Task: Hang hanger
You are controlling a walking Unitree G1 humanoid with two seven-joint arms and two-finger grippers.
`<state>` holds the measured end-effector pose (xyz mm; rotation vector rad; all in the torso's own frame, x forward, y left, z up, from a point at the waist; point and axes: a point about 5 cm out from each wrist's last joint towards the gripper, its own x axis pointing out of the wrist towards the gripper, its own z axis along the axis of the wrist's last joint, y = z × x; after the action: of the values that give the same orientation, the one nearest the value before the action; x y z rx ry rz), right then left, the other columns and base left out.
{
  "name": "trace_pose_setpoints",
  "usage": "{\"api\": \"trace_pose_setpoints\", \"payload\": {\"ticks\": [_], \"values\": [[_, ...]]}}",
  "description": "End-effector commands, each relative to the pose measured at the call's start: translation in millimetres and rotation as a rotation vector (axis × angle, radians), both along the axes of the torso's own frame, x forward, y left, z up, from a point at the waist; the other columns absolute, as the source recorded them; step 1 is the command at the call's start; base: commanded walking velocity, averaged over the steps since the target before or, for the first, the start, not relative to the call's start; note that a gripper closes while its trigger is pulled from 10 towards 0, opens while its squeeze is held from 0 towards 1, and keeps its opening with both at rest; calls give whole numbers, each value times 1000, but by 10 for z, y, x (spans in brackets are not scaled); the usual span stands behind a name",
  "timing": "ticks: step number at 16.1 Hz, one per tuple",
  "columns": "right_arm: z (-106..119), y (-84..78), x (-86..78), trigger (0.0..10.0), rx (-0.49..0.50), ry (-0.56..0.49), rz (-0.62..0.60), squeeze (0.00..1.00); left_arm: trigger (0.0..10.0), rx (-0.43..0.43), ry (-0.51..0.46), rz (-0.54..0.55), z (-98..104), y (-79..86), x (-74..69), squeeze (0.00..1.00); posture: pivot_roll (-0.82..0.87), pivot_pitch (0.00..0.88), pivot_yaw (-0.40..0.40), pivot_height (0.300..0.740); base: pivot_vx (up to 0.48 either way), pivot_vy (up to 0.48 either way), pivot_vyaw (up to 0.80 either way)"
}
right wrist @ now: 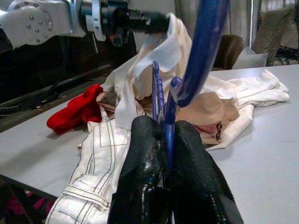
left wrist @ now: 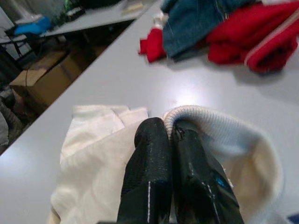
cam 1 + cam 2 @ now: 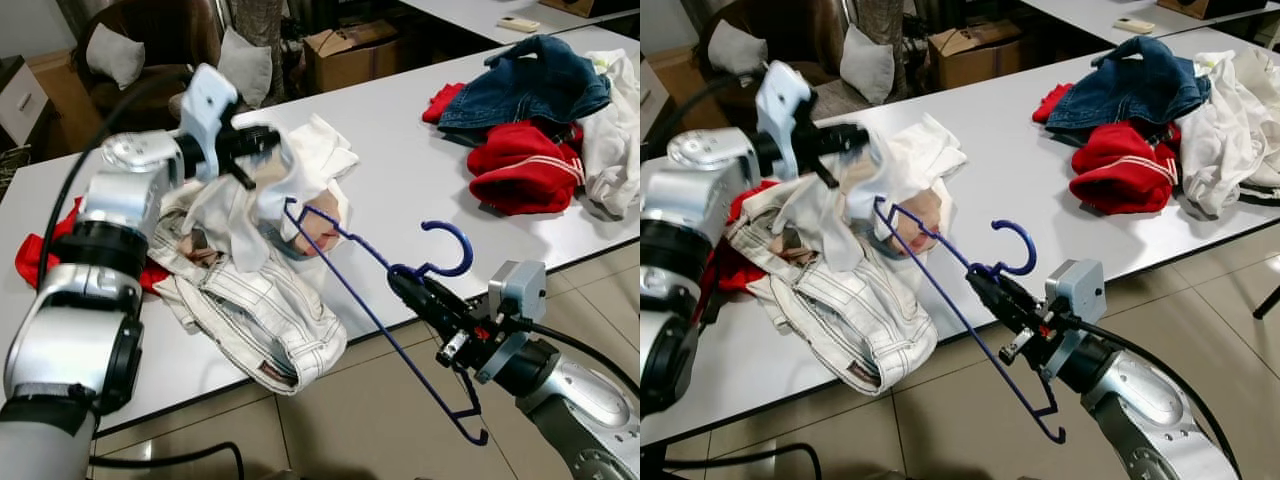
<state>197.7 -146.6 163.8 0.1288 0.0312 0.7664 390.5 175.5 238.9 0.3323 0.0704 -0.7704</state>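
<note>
Blue wire hanger (image 3: 380,300) sits clamped in my right gripper (image 3: 405,283); at ten o'clock, my left gripper (image 3: 262,140) pinches cream knit garment (image 3: 300,165).

— What does the left gripper (image 3: 262,141) hold?
— A white garment (image 3: 290,175), pinched and lifted above the clothes heap on the white table (image 3: 420,170).
— And the right gripper (image 3: 405,283)?
— It clamps a blue hanger (image 3: 385,300) just under the hook; one hanger end is in front of the raised cloth.
</note>
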Motion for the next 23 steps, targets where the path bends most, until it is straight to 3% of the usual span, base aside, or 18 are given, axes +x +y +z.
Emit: {"api": "trace_pose_setpoints", "payload": {"ticks": [1, 3, 4, 7, 9, 12, 17, 23], "values": [[50, 46, -3, 10000, 18, -14, 34, 0, 0, 36, -20, 9, 25, 21, -9, 0, -166, 0, 160, 740, 0, 0, 0], [33, 68, -68, 10000, -1, 17, 84, 0, 0, 118, -117, 187, 57, 157, 67, 0, -169, 0, 159, 740, 0, 0, 0], [23, 59, -73, 10000, -12, 21, 78, 0, 0, 117, -168, 279, 123, 247, 99, 0, -171, 0, 159, 740, 0, 0, 0], [-30, -8, -34, 10000, -64, 51, 24, 0, 0, 128, -213, 352, 196, 356, 111, 0, -170, 0, 158, 740, 0, 0, 0], [-19, -30, -8, 10000, -57, 39, 12, 0, 0, 140, -212, 355, 172, 357, 110, 0, -168, 0, 157, 740, 0, 0, 0], [72, 16, -11, 10000, 5, -2, 40, 0, 0, 137, -187, 255, 78, 221, 94, 0, -167, 0, 158, 740, 0, 0, 0], [17, 90, 339, 10000, 26, 18, 2, 0, 0, 95, -149, 114, -46, -65, -25, 0, -157, 0, 147, 740, 0, 0, 0], [17, 151, 604, 10000, 50, 39, -47, 0, 0, 96, -143, 121, -120, -76, -173, 0, -146, 0, 104, 740, 0, 0, 0]]}}
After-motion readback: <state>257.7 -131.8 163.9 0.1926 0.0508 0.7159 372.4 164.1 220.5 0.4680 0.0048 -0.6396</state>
